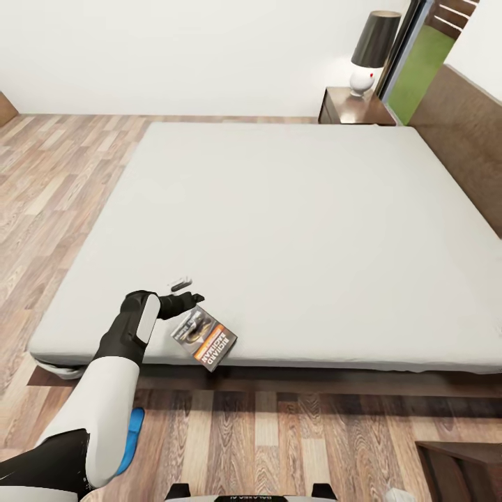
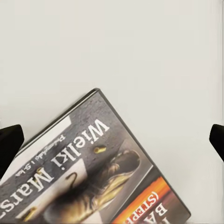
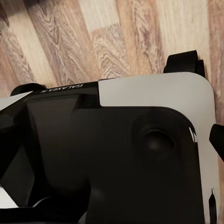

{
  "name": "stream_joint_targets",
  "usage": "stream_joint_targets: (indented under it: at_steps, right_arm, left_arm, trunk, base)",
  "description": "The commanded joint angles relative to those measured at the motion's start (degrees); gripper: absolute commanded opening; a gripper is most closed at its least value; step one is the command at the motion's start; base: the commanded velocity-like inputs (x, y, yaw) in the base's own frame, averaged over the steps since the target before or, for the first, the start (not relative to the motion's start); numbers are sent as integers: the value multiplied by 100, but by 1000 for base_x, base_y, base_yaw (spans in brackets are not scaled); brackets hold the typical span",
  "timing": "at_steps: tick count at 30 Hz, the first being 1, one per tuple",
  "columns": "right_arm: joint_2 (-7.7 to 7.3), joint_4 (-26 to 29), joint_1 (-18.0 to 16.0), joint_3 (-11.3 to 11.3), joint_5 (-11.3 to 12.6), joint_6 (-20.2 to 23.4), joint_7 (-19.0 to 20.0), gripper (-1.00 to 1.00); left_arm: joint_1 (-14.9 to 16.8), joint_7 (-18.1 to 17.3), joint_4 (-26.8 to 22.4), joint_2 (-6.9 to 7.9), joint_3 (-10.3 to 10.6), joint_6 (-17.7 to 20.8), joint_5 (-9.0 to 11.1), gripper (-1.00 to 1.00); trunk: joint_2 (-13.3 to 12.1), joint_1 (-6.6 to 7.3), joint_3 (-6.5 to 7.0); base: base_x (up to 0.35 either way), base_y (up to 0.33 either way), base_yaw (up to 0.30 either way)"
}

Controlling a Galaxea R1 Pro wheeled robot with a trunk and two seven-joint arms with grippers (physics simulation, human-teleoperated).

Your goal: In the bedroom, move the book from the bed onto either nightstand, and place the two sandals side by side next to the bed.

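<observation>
Head cam looks down fwd over bed (image 1: 293, 230) from its side; left wrist cam hangs close over book (image 2: 88, 172) — shared w/ head cam; right wrist cam faces robot base (image 3: 116, 158) — floor (image 3: 116, 42).

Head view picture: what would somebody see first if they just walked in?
Probably the big pale bed that takes up most of the room. Then the left gripper, open, hovering over the book near the mattress's front edge. A lamp stands on the nightstand in the far corner.
</observation>
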State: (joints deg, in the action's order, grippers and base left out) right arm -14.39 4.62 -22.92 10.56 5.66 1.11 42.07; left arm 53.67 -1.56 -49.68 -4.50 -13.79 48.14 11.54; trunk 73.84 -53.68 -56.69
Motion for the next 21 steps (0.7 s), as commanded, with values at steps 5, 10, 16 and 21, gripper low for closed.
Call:
stream_joint_targets:
  at_steps: [5,10,16,21]
  right_arm:
    - [-2,-6,-2,-19,58,12,22,100]
    - [-2,-8,-2,-19,58,12,21,100]
    - [-2,-14,-2,-22,58,12,21,100]
    - [-2,-14,-2,-20,58,12,24,100]
  left_arm:
    - [0,-25,0,6,-29,36,-2,100]
    - [-5,-42,1,87,-43,48,5,100]
    - [-12,-391,-1,143,-47,55,9,100]
    - [-13,-692,-5,281,-53,70,11,100]
  trunk:
    - [-200,110,87]
    - [-400,220,177]
    - [-641,352,285]
    - [-842,462,374]
  base:
    - [0,0,0]
    - [0,0,0]
    - [0,0,0]
    - [0,0,0]
